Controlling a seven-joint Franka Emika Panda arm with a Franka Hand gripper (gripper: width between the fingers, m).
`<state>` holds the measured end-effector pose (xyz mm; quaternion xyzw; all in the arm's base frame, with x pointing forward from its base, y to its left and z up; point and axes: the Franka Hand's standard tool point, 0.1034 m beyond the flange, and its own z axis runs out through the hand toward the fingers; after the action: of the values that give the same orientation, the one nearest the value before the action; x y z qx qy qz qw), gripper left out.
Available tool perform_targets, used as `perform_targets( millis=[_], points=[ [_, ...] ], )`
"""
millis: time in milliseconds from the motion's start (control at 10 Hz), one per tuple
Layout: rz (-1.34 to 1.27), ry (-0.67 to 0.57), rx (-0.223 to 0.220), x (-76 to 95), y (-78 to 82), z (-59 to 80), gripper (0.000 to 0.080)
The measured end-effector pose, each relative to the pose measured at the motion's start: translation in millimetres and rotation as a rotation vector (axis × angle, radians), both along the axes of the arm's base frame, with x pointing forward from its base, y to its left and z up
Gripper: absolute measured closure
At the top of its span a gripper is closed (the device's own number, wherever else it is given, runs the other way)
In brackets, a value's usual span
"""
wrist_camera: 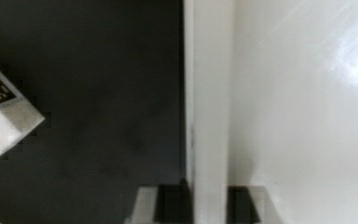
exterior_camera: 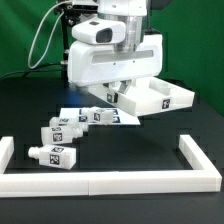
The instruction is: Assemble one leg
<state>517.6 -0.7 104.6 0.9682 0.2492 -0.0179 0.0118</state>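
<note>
The large flat white panel (exterior_camera: 160,98) with a raised rim is held up above the table at the middle right, one corner close to the legs. My gripper (exterior_camera: 121,92) reaches down onto the rim on the exterior view's left side. In the wrist view the rim wall (wrist_camera: 208,90) runs straight between my two fingers, and the gripper (wrist_camera: 206,205) is shut on it with both pads touching. Several white legs with black-and-white tags lie in an arc on the black table, from one near the front (exterior_camera: 56,155) up to one by the panel (exterior_camera: 100,116). One leg (wrist_camera: 2,110) shows in the wrist view.
A low white U-shaped fence (exterior_camera: 100,182) borders the front of the black table, with arms at the exterior view's left (exterior_camera: 5,150) and right (exterior_camera: 195,155). Cables hang behind the arm at the back.
</note>
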Motion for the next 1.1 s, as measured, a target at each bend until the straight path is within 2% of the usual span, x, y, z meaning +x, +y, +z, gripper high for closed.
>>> perform_targets(
  millis=[200, 400, 500, 600, 700, 1100],
  points=[
    [-0.018, 0.0, 0.0, -0.1, -2.2, -3.9, 0.0745],
    [-0.273, -0.024, 0.008, 5.6, -22.1, -21.6, 0.0745],
    [-0.383, -0.001, 0.024, 6.7, -29.5, -31.1, 0.0745],
    [-0.377, 0.059, 0.043, 7.6, -39.7, -33.0, 0.0745],
    [-0.381, 0.043, 0.042, 13.4, -41.1, -31.8, 0.0745],
    [-0.393, 0.062, 0.043, 11.8, -39.0, -38.5, 0.0745]
  ],
)
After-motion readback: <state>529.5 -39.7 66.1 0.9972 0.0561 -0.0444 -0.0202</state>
